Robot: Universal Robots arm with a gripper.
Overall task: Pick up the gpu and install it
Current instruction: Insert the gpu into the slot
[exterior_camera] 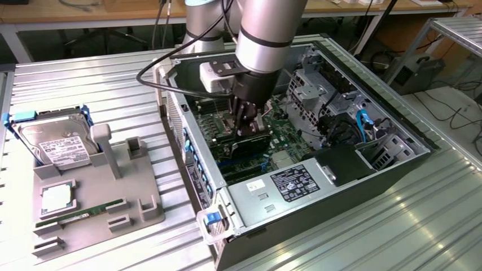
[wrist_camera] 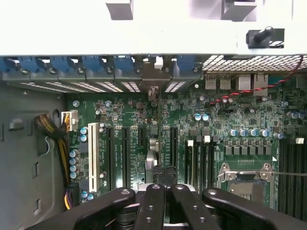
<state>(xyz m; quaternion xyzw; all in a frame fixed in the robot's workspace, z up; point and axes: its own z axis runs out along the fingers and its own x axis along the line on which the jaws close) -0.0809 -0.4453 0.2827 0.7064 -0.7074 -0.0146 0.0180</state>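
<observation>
exterior view, gripper [exterior_camera: 247, 132] holding gpu [exterior_camera: 251, 145] — over motherboard [exterior_camera: 290, 132]

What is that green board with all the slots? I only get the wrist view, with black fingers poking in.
Observer: That motherboard sits inside an open computer case, which lies on a ribbed metal table.
Operator: What are the fingers doing there?
Observer: The gripper reaches down into the case and is closed on the gpu, a black card held low over the board.
Operator: Is anything outside the case?
Observer: Yes, a gray holder on the exterior view's left carries a hard drive and a green RAM stick.
</observation>
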